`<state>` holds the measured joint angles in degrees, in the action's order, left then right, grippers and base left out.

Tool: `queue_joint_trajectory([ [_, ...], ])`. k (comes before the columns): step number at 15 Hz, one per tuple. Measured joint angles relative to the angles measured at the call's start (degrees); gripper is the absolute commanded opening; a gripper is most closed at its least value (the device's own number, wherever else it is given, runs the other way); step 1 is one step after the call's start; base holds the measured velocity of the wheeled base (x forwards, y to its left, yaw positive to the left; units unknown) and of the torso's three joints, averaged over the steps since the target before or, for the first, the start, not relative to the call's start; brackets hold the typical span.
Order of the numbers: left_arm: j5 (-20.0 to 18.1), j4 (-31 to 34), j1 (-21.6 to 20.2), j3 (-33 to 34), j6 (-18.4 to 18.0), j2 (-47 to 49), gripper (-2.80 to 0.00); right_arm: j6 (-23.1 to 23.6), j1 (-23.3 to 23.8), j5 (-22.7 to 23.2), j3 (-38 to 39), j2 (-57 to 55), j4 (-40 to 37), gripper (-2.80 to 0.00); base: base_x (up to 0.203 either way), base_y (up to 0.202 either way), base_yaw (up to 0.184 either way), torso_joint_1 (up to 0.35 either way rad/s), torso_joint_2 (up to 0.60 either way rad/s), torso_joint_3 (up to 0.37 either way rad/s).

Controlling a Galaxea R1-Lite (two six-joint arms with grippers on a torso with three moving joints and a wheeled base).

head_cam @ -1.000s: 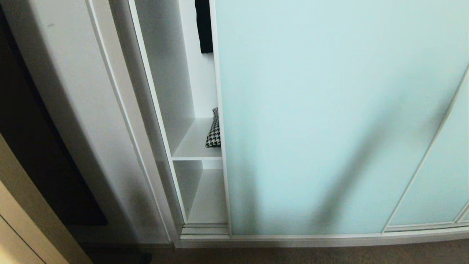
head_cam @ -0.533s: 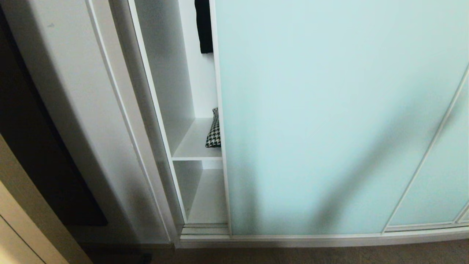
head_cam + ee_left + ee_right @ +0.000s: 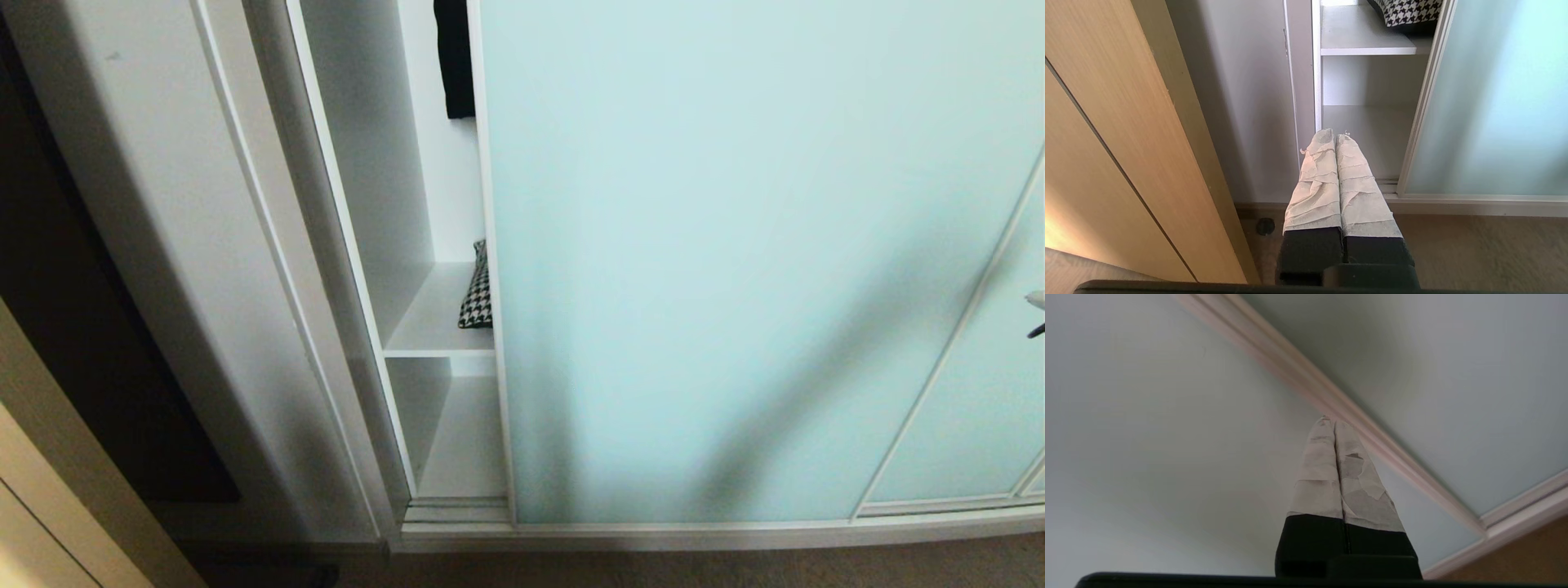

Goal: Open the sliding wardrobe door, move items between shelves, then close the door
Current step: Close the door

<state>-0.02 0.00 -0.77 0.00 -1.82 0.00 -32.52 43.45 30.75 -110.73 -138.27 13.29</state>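
The sliding wardrobe door (image 3: 718, 245), pale aqua frosted glass, covers most of the wardrobe and leaves a narrow gap at its left edge. In the gap are two white shelves, an upper (image 3: 429, 322) and a lower (image 3: 465, 449). A houndstooth cushion (image 3: 477, 294) stands on the upper shelf, mostly hidden behind the door. My right gripper (image 3: 1035, 300) just shows at the right edge; its taped fingers are shut and empty, with the gripper (image 3: 1331, 420) close to the door's frame strip (image 3: 1290, 367). My left gripper (image 3: 1335, 134) is held level and shut, pointing forward toward the gap.
A second aqua panel (image 3: 971, 408) overlaps the door at the right. A white-grey side wall (image 3: 163, 245) and a beige wooden panel (image 3: 1106, 143) stand to the left. A black garment (image 3: 454, 57) hangs inside. The ridged floor track (image 3: 457, 510) meets brown carpet (image 3: 735, 567).
The right gripper's tip has come into the head view at the right edge, and the arm's shadow on the glass has shifted. The door and cushion have not moved.
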Motion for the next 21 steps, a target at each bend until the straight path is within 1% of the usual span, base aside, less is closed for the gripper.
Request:
queue_joint_trajectory([
  [2, 0.0, 0.0, 0.0, 0.0, 0.0, 0.0, -2.8, 0.1, -1.2, -3.3, -0.1, -0.7, 2.6, -2.8, 0.0, 0.0, 0.0, 0.0, 0.0, 0.0],
  [5, 0.0, 0.0, 0.0, 0.0, 0.0, 0.0, -2.8, 0.1, -2.3, -4.5, -0.2, -1.8, 6.8, -2.8, 0.0, 0.0, 0.0, 0.0, 0.0, 0.0],
  [8, 0.0, 0.0, 0.0, 0.0, 0.0, 0.0, -2.8, 0.1, -2.7, -5.3, -0.2, -2.8, 8.9, -2.8, 0.0, 0.0, 0.0, 0.0, 0.0, 0.0],
  [11, 0.0, 0.0, 0.0, 0.0, 0.0, 0.0, -2.8, 0.5, -3.9, -8.4, -0.2, -4.0, 11.1, -2.8, 0.0, 0.0, 0.0, 0.0, 0.0, 0.0],
  [14, 0.0, 0.0, 0.0, 0.0, 0.0, 0.0, -2.8, 0.5, -5.4, -9.4, -0.2, -5.1, 13.0, -2.8, 0.0, 0.0, 0.0, 0.0, 0.0, 0.0],
  [16, 0.0, 0.0, 0.0, 0.0, 0.0, 0.0, -2.8, 0.7, -6.4, -11.3, -0.2, -5.6, 14.6, -2.8, 0.0, 0.0, 0.0, 0.0, 0.0, 0.0],
  [21, 0.0, 0.0, 0.0, 0.0, 0.0, 0.0, -2.8, 0.8, -7.5, -11.6, -0.3, -6.4, 16.1, -2.8, 0.0, 0.0, 0.0, 0.0, 0.0, 0.0],
])
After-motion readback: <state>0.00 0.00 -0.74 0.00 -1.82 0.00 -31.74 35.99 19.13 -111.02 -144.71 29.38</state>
